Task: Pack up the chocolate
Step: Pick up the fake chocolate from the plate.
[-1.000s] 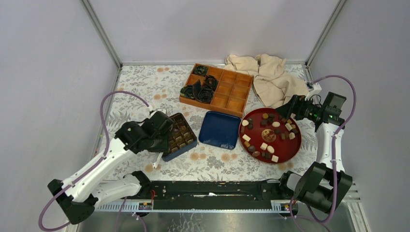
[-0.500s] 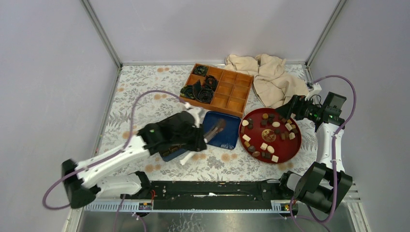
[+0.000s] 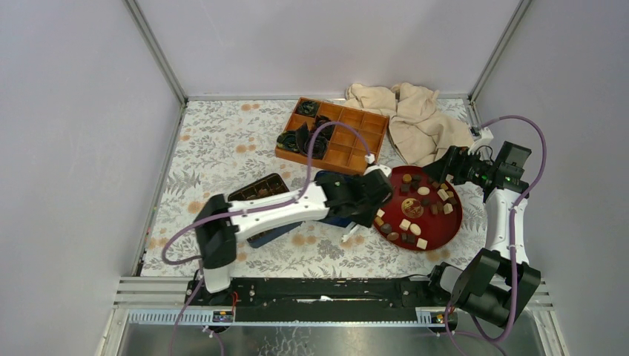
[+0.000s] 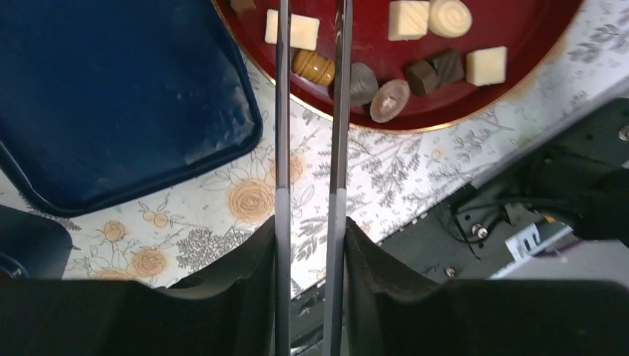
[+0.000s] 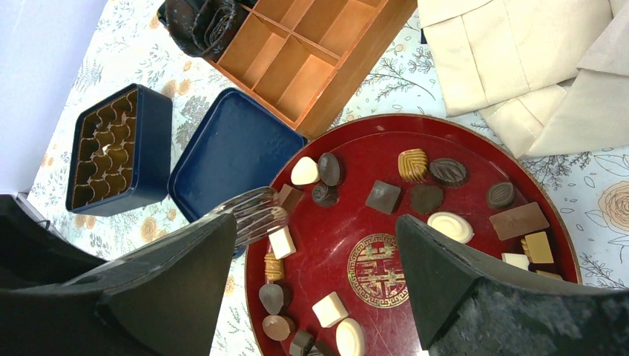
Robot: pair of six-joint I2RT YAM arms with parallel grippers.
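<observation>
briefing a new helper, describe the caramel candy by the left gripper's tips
Find the round dark red plate beside the flat blue lid. At its left rim, between the left gripper's thin fingers, lies a glossy caramel oval candy, flanked by a cream square and a dull brown lump.

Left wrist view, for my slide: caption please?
Left gripper, tongs apart, poised over chocolates on the red plate beside the blue lid.

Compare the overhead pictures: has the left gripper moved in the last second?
Yes. The left gripper has swung right, away from the blue chocolate box it was over, and now reaches the red plate's left rim.
</observation>
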